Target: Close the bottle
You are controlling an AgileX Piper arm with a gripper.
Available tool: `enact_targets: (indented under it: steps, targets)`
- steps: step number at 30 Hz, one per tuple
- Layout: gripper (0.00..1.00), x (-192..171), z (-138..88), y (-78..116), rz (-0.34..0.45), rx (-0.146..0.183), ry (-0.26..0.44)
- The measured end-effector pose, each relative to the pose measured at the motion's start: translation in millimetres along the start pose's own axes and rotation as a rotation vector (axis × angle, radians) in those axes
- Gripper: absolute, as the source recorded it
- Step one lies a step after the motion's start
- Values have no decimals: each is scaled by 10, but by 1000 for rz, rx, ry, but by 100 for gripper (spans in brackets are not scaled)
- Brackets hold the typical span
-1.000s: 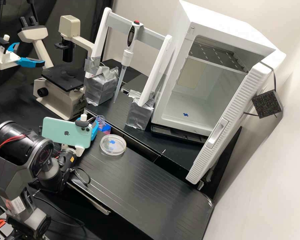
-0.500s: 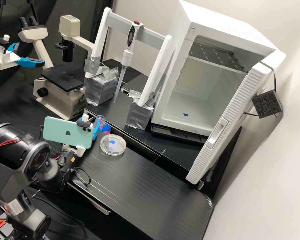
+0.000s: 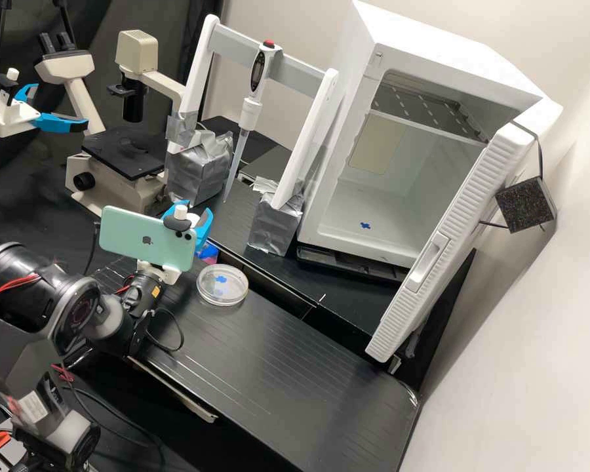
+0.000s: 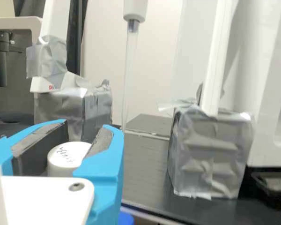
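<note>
The jaws are closed narrowly around a white cap (image 4: pixel 68 154), and their dark pads (image 4: pixel 40 150) are bearing on its sides. The cap is standing roughly upright, its marked flat top facing up. In the high view, the jaws are hovering just beyond the phone (image 3: pixel 147 239), near a small blue-and-pink object (image 3: pixel 208 253) and the clear dish (image 3: pixel 223 303) on the desk (image 3: pixel 275 373). Whether a bottle is sitting directly under the cap cannot be told.

The step in hand is probably lifting the cap away from the bottle mouth. For best results, the operator should be observing the following:

1. Holding the cap level, its axis in line with the neck, while lifting straight up.
2. Gripping firmly enough to prevent slipping, without squeezing the rim out of round.
3. Lifting slowly until the rim is clearing the neck evenly, then carrying the cap aside.

A tilted cap risks catching crosswise; excess force risks tipping the bottle. During travel, the jaws should be passing well wide of the hanging pipette (image 4: pixel 131 56) and the taped block (image 4: pixel 208 154).
</note>
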Motion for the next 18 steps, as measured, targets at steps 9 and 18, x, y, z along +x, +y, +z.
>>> enact_targets:
  steps: [9, 18]
  targets:
    - [0, 176, 42, -83, -30, -17, -43]
    - [0, 273, 108, -215, -77, -28, -69]
